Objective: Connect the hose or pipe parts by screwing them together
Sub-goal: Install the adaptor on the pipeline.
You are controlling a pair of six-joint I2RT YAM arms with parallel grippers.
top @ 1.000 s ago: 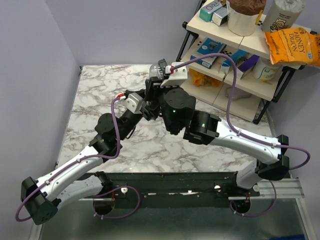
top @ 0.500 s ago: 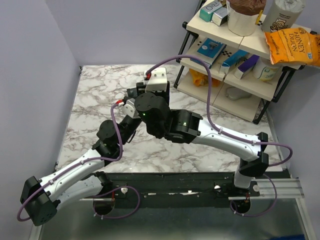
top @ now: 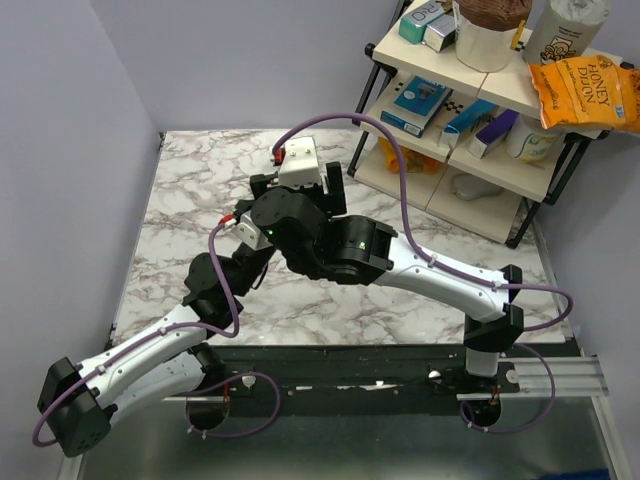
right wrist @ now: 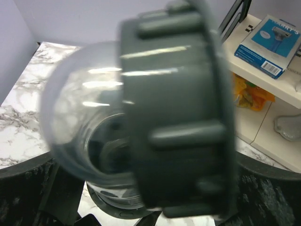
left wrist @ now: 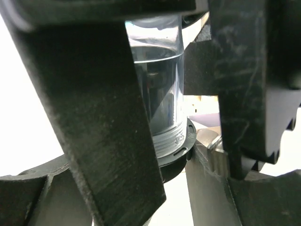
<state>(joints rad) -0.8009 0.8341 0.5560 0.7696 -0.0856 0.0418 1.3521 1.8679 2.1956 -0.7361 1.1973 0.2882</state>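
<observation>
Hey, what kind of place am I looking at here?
Probably a robot test cell rather than a home. Robot arms are bolted to a dark beam in front of a marble-patterned tabletop, plain lavender walls close it in, and a shelf rack of packaged groceries stands beside it.

A clear threaded end piece (left wrist: 157, 84) (black flange (left wrist: 186, 143) at its base) sits held between the dark fingers (left wrist: 94, 117).

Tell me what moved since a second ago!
The right arm swung left, so its wrist now sits above the left arm. The left arm drew back slightly toward its base. The right gripper opened, letting go of the clear container. The shelf and marble table stayed put.
</observation>
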